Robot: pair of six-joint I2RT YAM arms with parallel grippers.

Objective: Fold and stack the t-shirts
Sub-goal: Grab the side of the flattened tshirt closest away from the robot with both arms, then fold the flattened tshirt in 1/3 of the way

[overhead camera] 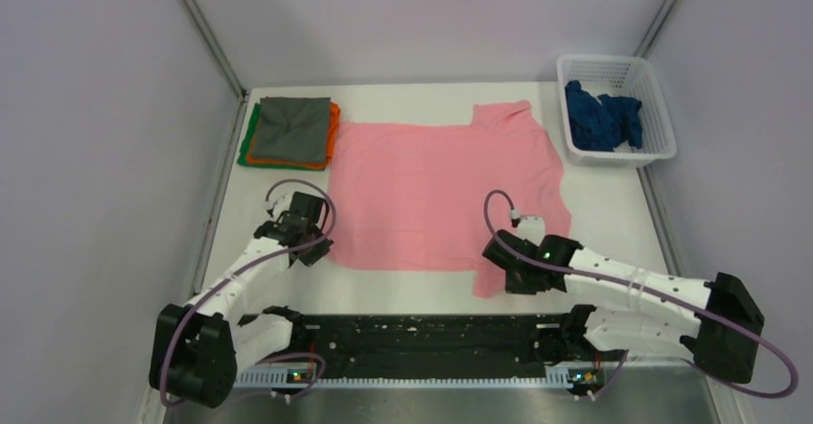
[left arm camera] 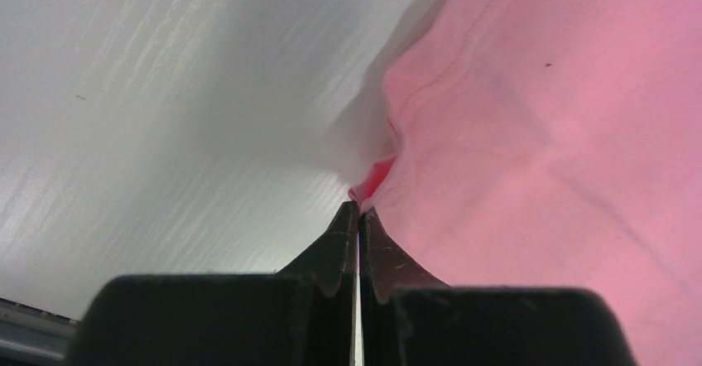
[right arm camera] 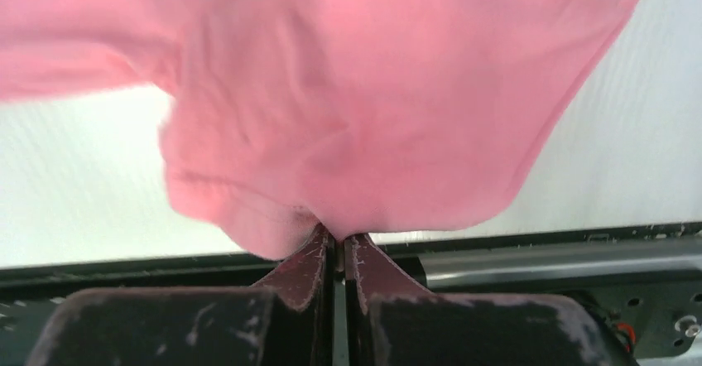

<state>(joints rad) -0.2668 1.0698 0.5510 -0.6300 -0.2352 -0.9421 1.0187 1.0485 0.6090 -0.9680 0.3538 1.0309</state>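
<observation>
The light pink t-shirt (overhead camera: 431,189) lies spread flat on the white table, collar end at the right. My left gripper (overhead camera: 314,247) is shut on its near left corner; the left wrist view shows the pinched edge (left arm camera: 371,182) at the closed tips (left arm camera: 358,209). My right gripper (overhead camera: 505,272) is shut on the near right part of the shirt; the right wrist view shows pink cloth (right arm camera: 356,93) bunched at the closed tips (right arm camera: 338,238). A folded stack, grey (overhead camera: 295,125) on orange (overhead camera: 333,131) on green (overhead camera: 246,141), sits at the far left. The dark blue shirt (overhead camera: 599,115) lies crumpled in the basket.
The white mesh basket (overhead camera: 660,127) stands at the far right corner. A black rail with the arm bases (overhead camera: 422,342) runs along the near edge. Grey walls close in the table on the left, back and right.
</observation>
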